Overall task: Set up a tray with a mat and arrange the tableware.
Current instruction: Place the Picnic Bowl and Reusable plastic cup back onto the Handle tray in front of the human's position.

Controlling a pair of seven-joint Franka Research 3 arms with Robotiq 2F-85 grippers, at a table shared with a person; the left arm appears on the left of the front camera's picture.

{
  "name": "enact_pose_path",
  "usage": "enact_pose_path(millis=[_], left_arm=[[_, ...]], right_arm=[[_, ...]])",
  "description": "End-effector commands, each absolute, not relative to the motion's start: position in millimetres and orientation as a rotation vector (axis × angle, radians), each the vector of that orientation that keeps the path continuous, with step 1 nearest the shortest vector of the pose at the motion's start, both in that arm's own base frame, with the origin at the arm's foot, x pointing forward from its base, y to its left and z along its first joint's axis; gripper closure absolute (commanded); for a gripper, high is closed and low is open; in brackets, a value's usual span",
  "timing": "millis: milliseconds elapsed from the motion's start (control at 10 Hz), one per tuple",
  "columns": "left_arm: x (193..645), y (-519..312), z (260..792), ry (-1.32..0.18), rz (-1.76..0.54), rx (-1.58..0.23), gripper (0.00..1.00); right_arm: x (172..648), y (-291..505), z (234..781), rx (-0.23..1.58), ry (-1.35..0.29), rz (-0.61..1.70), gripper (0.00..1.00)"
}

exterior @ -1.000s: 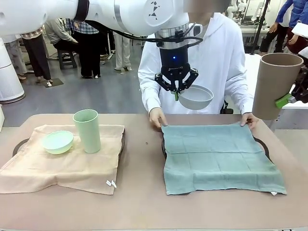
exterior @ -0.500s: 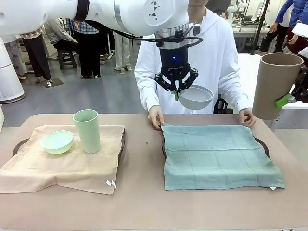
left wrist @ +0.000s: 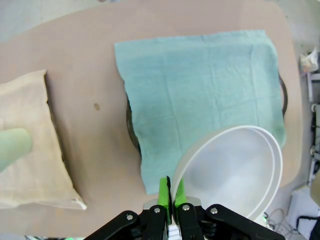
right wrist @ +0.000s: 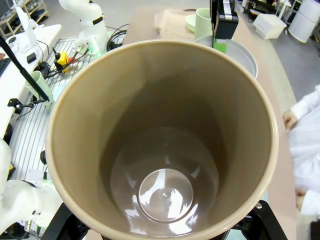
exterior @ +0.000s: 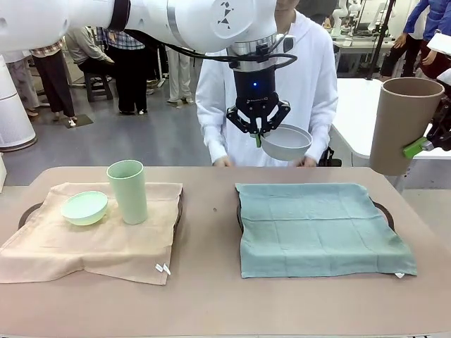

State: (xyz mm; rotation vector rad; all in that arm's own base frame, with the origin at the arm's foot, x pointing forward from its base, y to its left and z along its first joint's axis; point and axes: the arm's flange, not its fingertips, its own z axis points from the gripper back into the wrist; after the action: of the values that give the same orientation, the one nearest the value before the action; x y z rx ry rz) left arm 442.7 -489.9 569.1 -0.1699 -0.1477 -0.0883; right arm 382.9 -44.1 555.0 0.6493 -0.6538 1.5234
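My left gripper (exterior: 261, 135) hangs high over the far middle of the table, shut on the rim of a white bowl (exterior: 285, 143). In the left wrist view its green pads (left wrist: 165, 192) pinch the white bowl's (left wrist: 235, 170) edge above a teal mat (left wrist: 200, 90). That teal mat (exterior: 320, 227) lies flat over a dark tray (exterior: 381, 208) on the right. My right gripper (exterior: 431, 141) holds a tan-brown cup (exterior: 405, 125) upright in the air at the right edge; I look straight into this cup (right wrist: 165, 150).
On the left, a beige mat (exterior: 91, 239) covers another tray (exterior: 28, 211) and carries a pale green bowl (exterior: 84, 208) and a pale green cup (exterior: 127, 191). The person's hands (exterior: 224, 162) rest at the far table edge behind the teal mat.
The person has let go of the teal mat's far corners and drawn both hands back to the table edge. Both arms hold still with their loads.
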Motion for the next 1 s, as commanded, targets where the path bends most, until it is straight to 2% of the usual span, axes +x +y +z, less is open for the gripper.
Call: enact_pose_path(millis=[0,200,300,500,900], left_arm=[[443.4,-489.6,569.7,-0.159,-0.095,-0.161,1.00],[443.4,-489.6,569.7,-0.159,-0.095,-0.161,1.00],[442.7,-489.9,569.1,-0.148,-0.088,-0.170,0.96],[465.9,-483.3,516.7,-0.146,-0.073,-0.222,0.96],[476.3,-486.5,446.0,-0.126,-0.100,-0.260,0.96]], right_arm=[[382.8,-43.2,554.7,0.639,-0.648,1.533,1.00],[382.8,-43.2,554.7,0.639,-0.648,1.533,1.00],[382.9,-44.1,555.0,0.649,-0.654,1.523,0.19],[412.7,-51.2,511.6,0.757,-0.674,1.523,0.19],[447.7,-36.6,411.8,0.779,-0.635,1.509,0.19]])
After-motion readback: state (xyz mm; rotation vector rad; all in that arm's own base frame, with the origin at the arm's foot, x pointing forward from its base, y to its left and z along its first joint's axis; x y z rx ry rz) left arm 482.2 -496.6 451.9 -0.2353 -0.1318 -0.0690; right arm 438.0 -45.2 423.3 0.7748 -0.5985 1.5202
